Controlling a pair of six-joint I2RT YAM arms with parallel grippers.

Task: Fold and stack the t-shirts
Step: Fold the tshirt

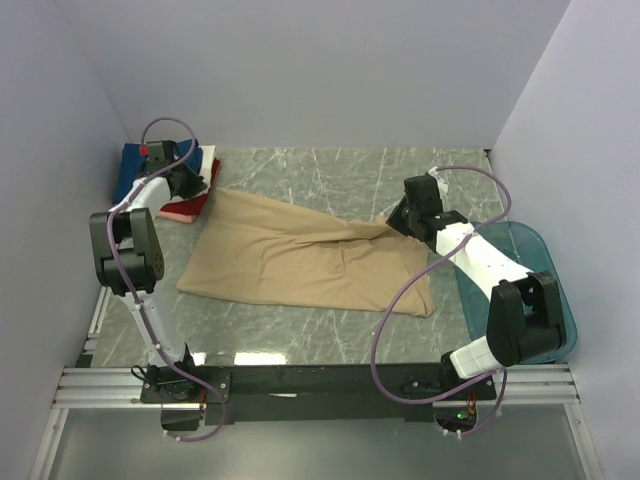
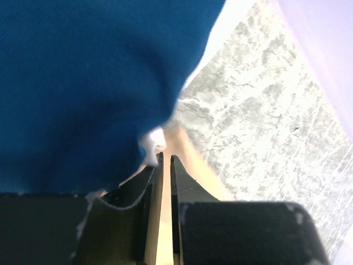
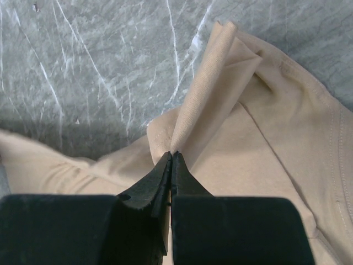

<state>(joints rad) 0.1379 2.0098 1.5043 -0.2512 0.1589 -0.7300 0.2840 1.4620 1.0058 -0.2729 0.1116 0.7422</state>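
tan t-shirt (image 1: 300, 255) ×1 | folded t-shirts (image 1: 130, 172) ≥3 | jaws: 1 pair clamping tan

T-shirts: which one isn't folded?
The tan t-shirt: spread rumpled mid-table, right tool shut on a fold of it. The navy t-shirt, white t-shirt and red t-shirt are folded in the far-left corner pile.

1 tan shirt (image 1: 310, 255). 4 folded shirts: blue shirt (image 1: 128, 172), white shirt (image 1: 207, 167), red shirt (image 1: 200, 203), pink shirt (image 1: 175, 213). 1 teal tub (image 1: 545, 260). 2 arms: left arm (image 1: 130, 250), right arm (image 1: 480, 260). 1 table (image 1: 330, 175).
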